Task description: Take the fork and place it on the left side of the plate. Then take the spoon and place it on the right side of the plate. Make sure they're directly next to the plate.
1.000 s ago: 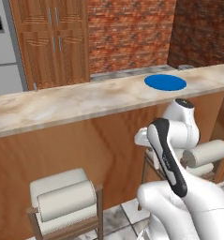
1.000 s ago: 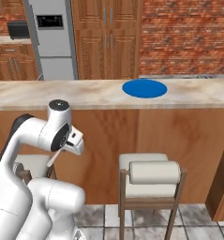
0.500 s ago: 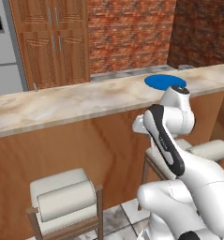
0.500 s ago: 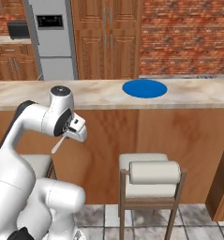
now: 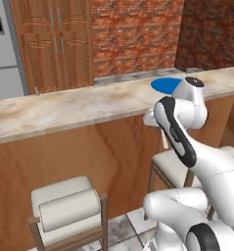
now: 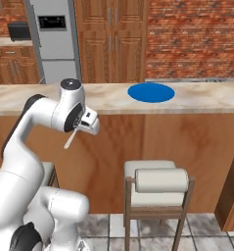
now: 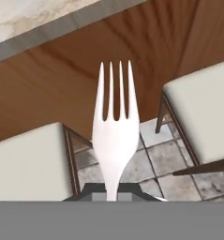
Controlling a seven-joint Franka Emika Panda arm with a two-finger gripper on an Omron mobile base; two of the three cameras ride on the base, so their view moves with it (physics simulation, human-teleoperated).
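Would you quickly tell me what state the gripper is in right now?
Gripper: closed, holding the fork by its handle, tines pointing away from the hand.

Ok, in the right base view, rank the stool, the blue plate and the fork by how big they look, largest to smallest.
1. The stool looks largest, though it stands nearer the camera.
2. The blue plate, a flattened oval on the counter.
3. The fork, a thin pale sliver hanging below the jaws, clearly smallest.

Even, bright rendered light w/ soft faint shadows; coarse res, no glare (slightly pixelated edges).
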